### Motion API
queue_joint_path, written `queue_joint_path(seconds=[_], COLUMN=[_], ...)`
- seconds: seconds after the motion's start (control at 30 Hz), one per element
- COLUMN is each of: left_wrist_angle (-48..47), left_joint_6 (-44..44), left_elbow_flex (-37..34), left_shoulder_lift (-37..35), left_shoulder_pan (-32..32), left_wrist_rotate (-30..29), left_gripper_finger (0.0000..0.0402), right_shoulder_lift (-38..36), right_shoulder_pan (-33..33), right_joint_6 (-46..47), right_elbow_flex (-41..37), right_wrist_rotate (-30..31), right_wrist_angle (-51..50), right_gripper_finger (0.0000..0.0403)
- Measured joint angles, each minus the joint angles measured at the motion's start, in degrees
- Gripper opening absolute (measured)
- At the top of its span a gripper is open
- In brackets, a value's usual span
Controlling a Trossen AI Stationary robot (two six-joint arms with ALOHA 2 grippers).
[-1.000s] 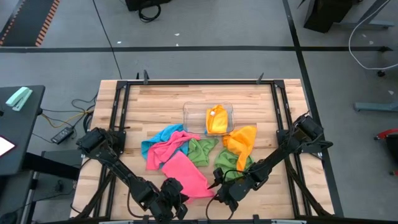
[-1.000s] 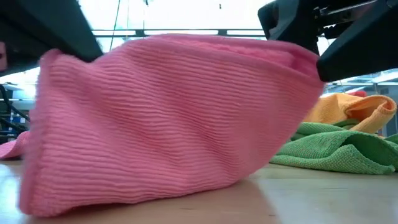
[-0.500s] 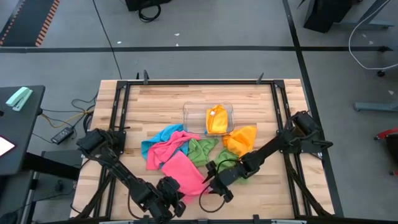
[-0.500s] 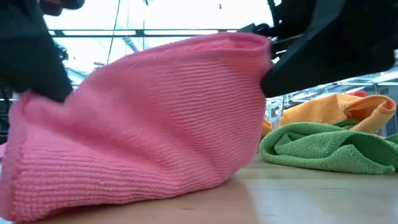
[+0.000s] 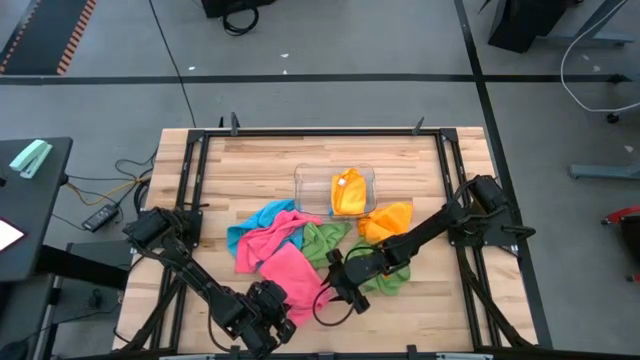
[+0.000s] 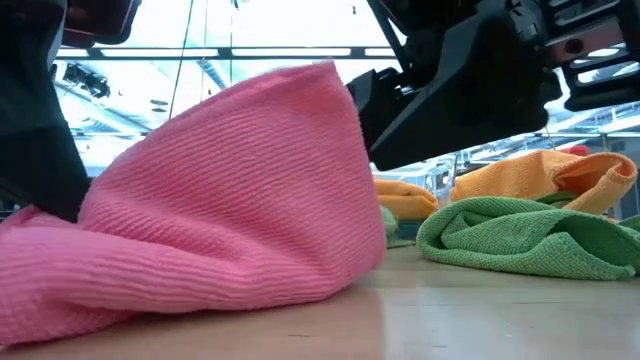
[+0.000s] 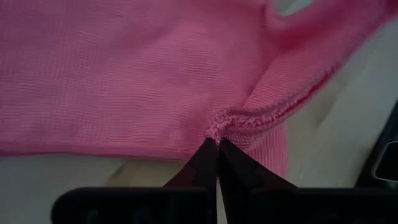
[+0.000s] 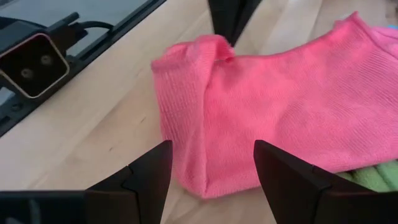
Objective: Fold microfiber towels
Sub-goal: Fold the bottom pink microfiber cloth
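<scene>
Cloth this soft and light drapes, so we keep the left pincer (image 7: 217, 144) pinched on the pink towel's (image 5: 296, 277) hem, right pincer (image 8: 211, 163) open beside it.

Bare table (image 5: 250, 170) lies open behind the towel heap (image 5: 300, 245); the clear tray (image 5: 312, 178) blocks its middle.

Bright, even light; backlit low view
</scene>
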Motion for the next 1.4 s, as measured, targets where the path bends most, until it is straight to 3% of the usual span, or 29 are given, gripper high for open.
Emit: queue_joint_path(seconds=[0.3,0.6,0.77,1.07,1.2,1.4], left_wrist_angle=[-2.3,-1.2,-1.0,-0.4,-0.4,-0.8], left_joint_6=[-3.9,-5.7,-5.6,-5.1,-5.1,-4.7], left_elbow_flex=[0.0,0.0,0.0,0.0,0.0,0.0], left_shoulder_lift=[0.0,0.0,0.0,0.0,0.0,0.0], left_shoulder_pan=[0.0,0.3,0.9,0.9,0.9,0.9], left_wrist_rotate=[-0.1,-0.1,0.0,0.3,0.6,0.7], left_gripper_finger=[0.0024,0.0012,0.0027,0.0012,0.0028,0.0015], right_shoulder_lift=[0.0,0.0,1.2,4.3,4.5,4.5], right_shoulder_pan=[0.0,1.3,3.0,2.1,1.5,1.5], right_joint_6=[-0.2,2.0,2.8,3.0,3.1,1.9], right_elbow_flex=[0.0,0.7,0.7,0.7,0.7,0.7], right_wrist_rotate=[0.0,-2.0,-0.6,1.4,0.8,-0.6], right_wrist_angle=[0.0,0.4,5.0,11.7,12.4,12.6], right_gripper_finger=[0.0235,0.0235,0.0235,0.0234,0.0209,0.012])
